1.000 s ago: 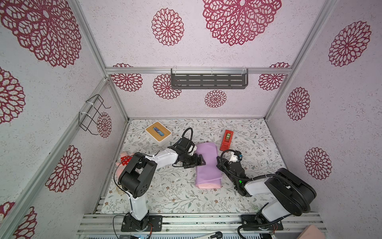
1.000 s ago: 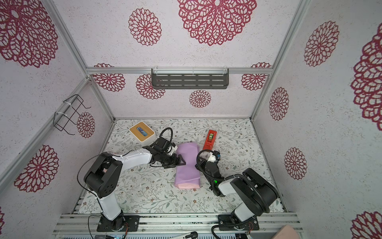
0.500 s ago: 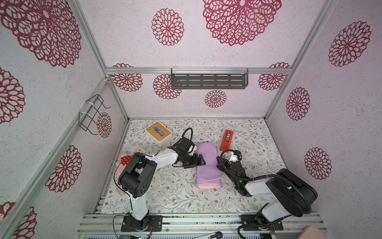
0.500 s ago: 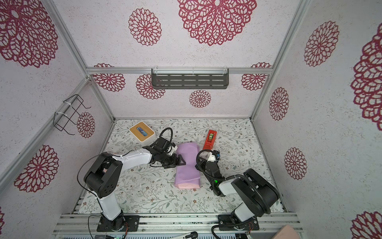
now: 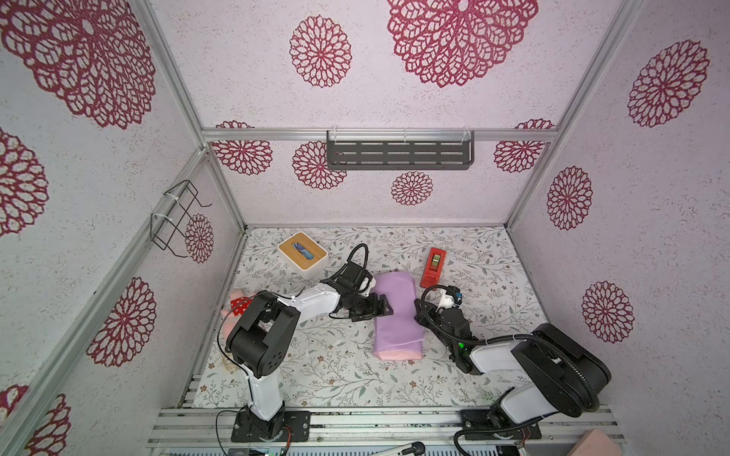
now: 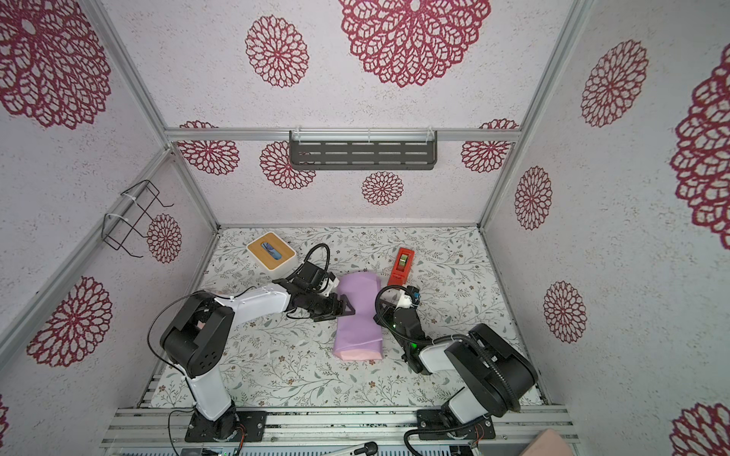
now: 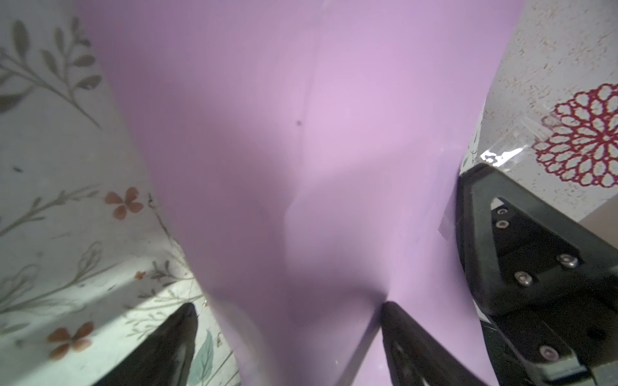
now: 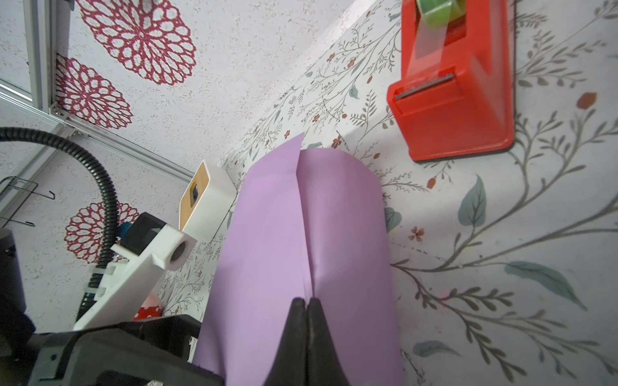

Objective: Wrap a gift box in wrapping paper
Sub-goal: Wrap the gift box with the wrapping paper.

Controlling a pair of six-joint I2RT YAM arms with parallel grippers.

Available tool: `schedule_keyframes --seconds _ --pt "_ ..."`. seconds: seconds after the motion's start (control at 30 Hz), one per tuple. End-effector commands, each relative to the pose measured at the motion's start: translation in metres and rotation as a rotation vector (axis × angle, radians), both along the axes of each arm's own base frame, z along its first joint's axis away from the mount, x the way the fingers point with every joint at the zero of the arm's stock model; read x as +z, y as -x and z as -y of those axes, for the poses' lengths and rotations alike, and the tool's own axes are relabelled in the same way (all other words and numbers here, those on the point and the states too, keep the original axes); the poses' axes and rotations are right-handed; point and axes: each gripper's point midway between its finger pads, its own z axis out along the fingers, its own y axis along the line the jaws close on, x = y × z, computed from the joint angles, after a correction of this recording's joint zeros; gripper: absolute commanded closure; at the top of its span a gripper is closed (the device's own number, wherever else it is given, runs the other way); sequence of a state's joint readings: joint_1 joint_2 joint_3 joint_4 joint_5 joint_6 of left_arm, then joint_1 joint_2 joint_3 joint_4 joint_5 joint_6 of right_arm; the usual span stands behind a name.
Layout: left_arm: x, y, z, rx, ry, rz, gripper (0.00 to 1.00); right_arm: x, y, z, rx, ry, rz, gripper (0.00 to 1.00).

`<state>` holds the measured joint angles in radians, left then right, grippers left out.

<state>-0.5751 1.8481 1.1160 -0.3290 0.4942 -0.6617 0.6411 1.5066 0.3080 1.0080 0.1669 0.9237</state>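
The wrapping paper (image 5: 397, 316) (image 6: 357, 316) lies mid-table, folded into a long bundle with its lilac face out and a pink end toward the front. The gift box is hidden inside it. My left gripper (image 5: 382, 308) (image 7: 289, 304) is open at the bundle's left flank, with one finger (image 7: 401, 334) on the lilac paper (image 7: 301, 133) and the other over the tablecloth. My right gripper (image 5: 418, 307) (image 8: 306, 300) is shut, its tips resting on the paper's overlap seam (image 8: 302, 217) from the right side. A clear strip like tape (image 7: 508, 153) shows beside the right gripper's finger.
A red tape dispenser (image 5: 433, 266) (image 8: 461, 100) stands just behind the bundle on the right. A white box with a wooden slotted top (image 5: 303, 256) sits at the back left. A pink and red-dotted soft thing (image 5: 238, 304) lies by the left arm. Walls enclose three sides.
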Motion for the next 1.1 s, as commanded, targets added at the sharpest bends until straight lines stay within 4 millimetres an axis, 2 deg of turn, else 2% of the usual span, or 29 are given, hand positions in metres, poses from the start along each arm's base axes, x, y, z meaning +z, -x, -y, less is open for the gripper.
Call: schedule_keyframes --seconds 0.0,1.07 --pt "-0.044 0.017 -0.03 0.037 -0.151 -0.095 0.12 -0.012 0.004 0.002 0.024 0.069 -0.039 1.0" --pt "-0.043 0.016 -0.029 0.039 -0.142 -0.095 0.12 -0.009 0.01 -0.007 0.132 0.086 -0.042 0.85"
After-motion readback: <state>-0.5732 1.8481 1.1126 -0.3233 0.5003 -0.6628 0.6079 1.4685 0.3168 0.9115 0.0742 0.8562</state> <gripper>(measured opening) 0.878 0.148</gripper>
